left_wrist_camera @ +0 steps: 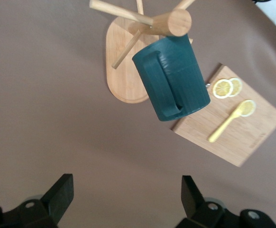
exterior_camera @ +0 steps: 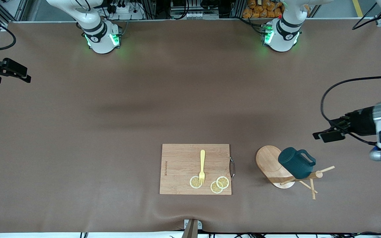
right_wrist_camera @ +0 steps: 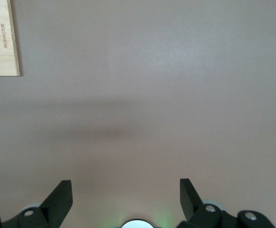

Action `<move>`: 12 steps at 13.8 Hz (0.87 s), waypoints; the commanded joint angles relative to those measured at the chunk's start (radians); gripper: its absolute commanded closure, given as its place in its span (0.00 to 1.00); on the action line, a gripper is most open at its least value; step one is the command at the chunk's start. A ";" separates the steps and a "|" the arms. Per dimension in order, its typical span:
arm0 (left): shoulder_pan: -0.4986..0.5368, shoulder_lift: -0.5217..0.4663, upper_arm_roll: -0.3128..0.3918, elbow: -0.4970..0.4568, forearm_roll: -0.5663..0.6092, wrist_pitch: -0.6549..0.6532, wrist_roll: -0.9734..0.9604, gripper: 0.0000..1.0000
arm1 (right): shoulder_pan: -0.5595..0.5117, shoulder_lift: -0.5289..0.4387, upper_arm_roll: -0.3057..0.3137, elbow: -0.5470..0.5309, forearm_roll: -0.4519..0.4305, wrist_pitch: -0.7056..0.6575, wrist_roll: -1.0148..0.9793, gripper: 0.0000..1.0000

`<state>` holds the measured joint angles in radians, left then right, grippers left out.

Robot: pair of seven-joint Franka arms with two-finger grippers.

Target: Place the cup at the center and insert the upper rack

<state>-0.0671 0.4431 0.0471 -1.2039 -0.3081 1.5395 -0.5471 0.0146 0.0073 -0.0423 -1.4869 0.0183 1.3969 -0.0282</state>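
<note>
The upper rack (exterior_camera: pixel 271 165), a light wooden mug tree, stands on its oval base toward the left arm's end of the table, beside the cutting board. The cup (exterior_camera: pixel 296 163), dark teal and ribbed, hangs with its mouth over one of its pegs. Both also show in the left wrist view: the rack (left_wrist_camera: pixel 124 66) and the cup (left_wrist_camera: pixel 173 78). My left gripper (exterior_camera: pixel 322 135) (left_wrist_camera: pixel 126 190) is open and empty, over bare table, apart from the rack. My right gripper (exterior_camera: pixel 23 74) (right_wrist_camera: pixel 126 190) is open and empty, waiting at the right arm's end of the table.
A rectangular wooden cutting board (exterior_camera: pixel 180 165) lies near the table's front edge, with a yellow fork (exterior_camera: pixel 202 165) and three lemon slices (exterior_camera: pixel 219 184) on it. It also shows in the left wrist view (left_wrist_camera: pixel 242 137), and its corner shows in the right wrist view (right_wrist_camera: pixel 0 38).
</note>
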 commanded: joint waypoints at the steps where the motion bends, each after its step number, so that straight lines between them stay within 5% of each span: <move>1: -0.049 -0.023 0.007 -0.011 0.130 0.010 0.007 0.00 | -0.012 -0.006 0.004 0.008 0.009 -0.036 0.017 0.00; 3: -0.075 -0.035 0.005 -0.013 0.223 0.010 0.021 0.00 | -0.024 -0.006 0.007 0.010 0.011 -0.050 0.013 0.00; 12: -0.065 -0.147 0.014 -0.017 0.302 0.007 0.211 0.00 | -0.024 -0.013 0.007 0.014 0.005 -0.133 0.014 0.00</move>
<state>-0.1345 0.3378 0.0594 -1.2011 -0.0277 1.5454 -0.3801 0.0041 0.0027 -0.0434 -1.4768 0.0183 1.2734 -0.0257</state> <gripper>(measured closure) 0.000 0.000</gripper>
